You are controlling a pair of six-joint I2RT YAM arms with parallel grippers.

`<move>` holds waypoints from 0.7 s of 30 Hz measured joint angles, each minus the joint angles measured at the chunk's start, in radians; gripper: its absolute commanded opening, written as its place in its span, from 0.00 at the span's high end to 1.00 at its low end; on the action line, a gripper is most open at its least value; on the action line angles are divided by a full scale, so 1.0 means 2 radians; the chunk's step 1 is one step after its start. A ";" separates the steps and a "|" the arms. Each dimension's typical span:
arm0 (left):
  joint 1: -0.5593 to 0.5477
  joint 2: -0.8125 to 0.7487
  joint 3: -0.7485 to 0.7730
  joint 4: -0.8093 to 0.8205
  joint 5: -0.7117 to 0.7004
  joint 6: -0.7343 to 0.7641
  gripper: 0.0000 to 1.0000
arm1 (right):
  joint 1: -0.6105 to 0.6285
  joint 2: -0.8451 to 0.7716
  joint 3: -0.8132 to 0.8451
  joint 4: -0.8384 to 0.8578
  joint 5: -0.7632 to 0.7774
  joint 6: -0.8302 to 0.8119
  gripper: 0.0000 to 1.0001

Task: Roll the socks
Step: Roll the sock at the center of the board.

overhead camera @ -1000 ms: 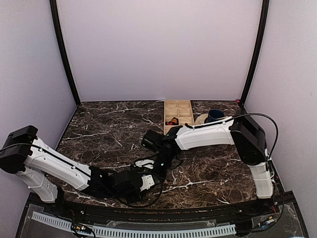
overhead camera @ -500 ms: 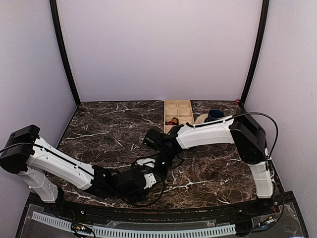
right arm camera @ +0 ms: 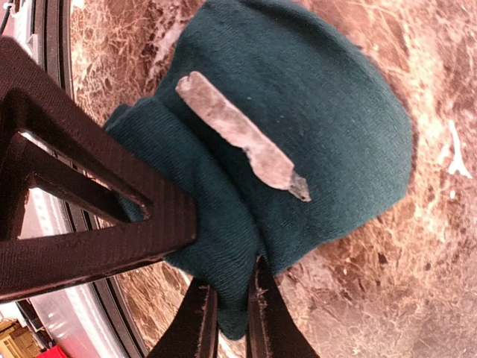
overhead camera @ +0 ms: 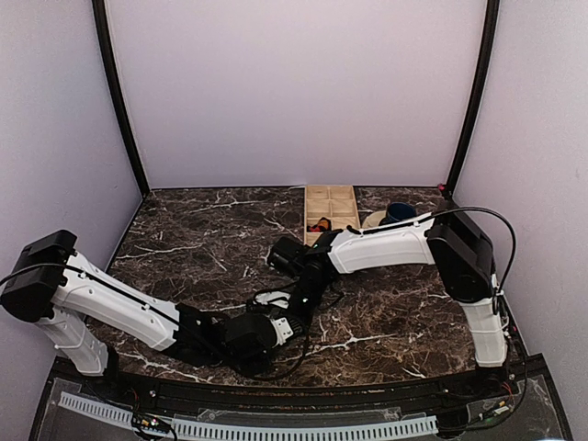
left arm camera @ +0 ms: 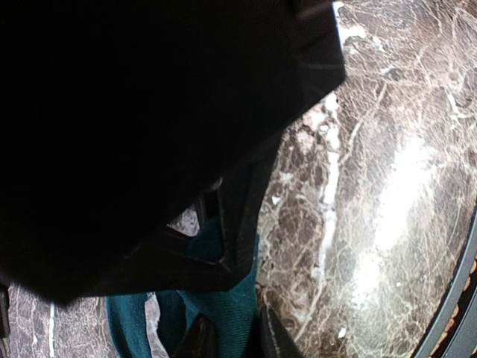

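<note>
Two grippers meet over the teal knitted sock, bunched near the middle of the dark marble tabletop's near edge. My right gripper pinches a fold; whether the left gripper grips, I cannot tell. Mid-roll, I judge: next, turn the fold over tightly.

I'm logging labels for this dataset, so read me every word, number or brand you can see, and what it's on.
None can be read. The teal sock carries a pale strip with no print visible. The wooden tray, the blue cup and the marble table show no lettering.
</note>
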 measured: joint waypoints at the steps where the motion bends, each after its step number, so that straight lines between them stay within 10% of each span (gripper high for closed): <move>1: 0.000 0.002 0.003 -0.002 -0.001 -0.003 0.85 | -0.001 0.000 0.000 -0.001 -0.001 -0.001 0.91; 6: 0.000 0.008 0.009 -0.008 0.000 -0.014 1.00 | -0.004 0.000 0.000 -0.005 -0.001 -0.002 0.88; 21: 0.022 -0.014 -0.026 0.041 0.054 -0.047 1.00 | -0.009 -0.004 -0.015 0.016 -0.004 0.019 0.70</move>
